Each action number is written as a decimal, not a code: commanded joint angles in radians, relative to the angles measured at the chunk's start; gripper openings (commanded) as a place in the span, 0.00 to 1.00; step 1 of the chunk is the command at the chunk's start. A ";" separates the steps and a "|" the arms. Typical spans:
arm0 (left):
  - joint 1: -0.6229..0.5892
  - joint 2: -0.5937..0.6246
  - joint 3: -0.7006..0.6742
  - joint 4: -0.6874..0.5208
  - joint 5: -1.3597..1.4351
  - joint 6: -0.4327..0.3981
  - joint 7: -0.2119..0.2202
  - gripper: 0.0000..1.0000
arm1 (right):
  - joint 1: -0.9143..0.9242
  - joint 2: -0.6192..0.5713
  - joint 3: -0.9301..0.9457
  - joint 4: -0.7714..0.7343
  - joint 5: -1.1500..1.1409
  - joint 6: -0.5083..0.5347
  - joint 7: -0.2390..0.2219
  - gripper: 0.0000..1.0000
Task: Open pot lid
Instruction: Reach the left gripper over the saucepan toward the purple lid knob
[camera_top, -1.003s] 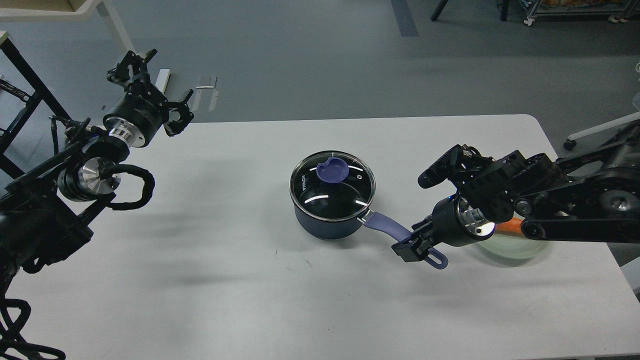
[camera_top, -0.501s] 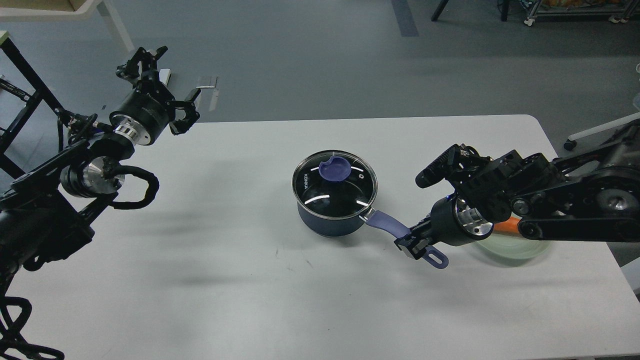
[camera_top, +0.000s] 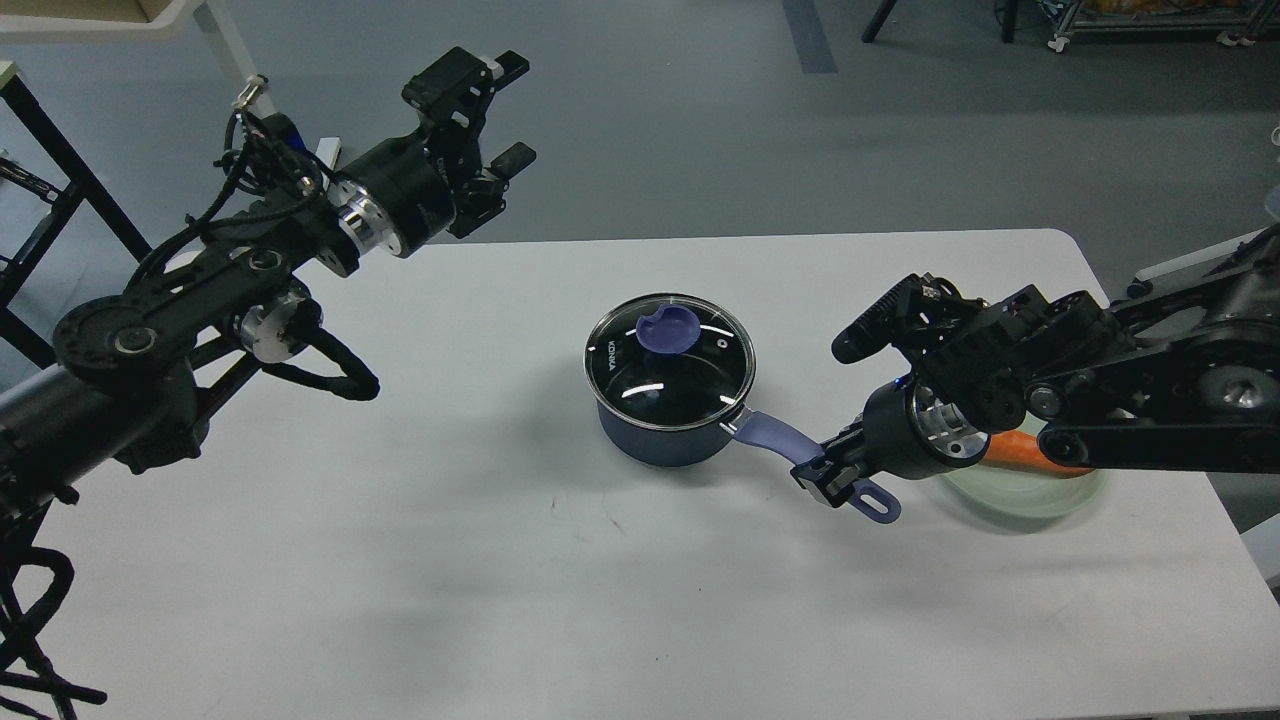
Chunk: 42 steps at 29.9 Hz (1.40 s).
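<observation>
A dark blue pot (camera_top: 660, 440) stands mid-table with a glass lid (camera_top: 668, 362) on it. The lid has a blue knob (camera_top: 668, 332). The pot's blue handle (camera_top: 772, 437) points to the lower right. My right gripper (camera_top: 828, 474) is shut on the handle near its far end. My left gripper (camera_top: 500, 120) is open and empty, raised above the table's far edge, up and to the left of the pot.
A pale green plate (camera_top: 1030, 490) with an orange carrot (camera_top: 1015, 452) lies behind my right arm near the table's right side. A black frame (camera_top: 50, 190) stands off the table at the far left.
My left arm has swung right, toward the pot, with its gripper still open. The right gripper has closed on the handle, and the pot has shifted slightly.
</observation>
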 joint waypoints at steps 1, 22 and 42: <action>-0.034 -0.036 0.016 -0.050 0.238 0.053 0.000 0.98 | -0.001 -0.001 0.000 0.000 0.000 0.002 0.002 0.26; -0.169 -0.168 0.538 0.146 0.981 0.354 -0.006 0.96 | -0.001 0.000 0.000 0.000 0.000 0.006 0.002 0.26; -0.158 -0.188 0.671 0.178 0.981 0.426 -0.017 0.94 | 0.001 0.003 0.000 -0.002 -0.002 0.008 0.002 0.26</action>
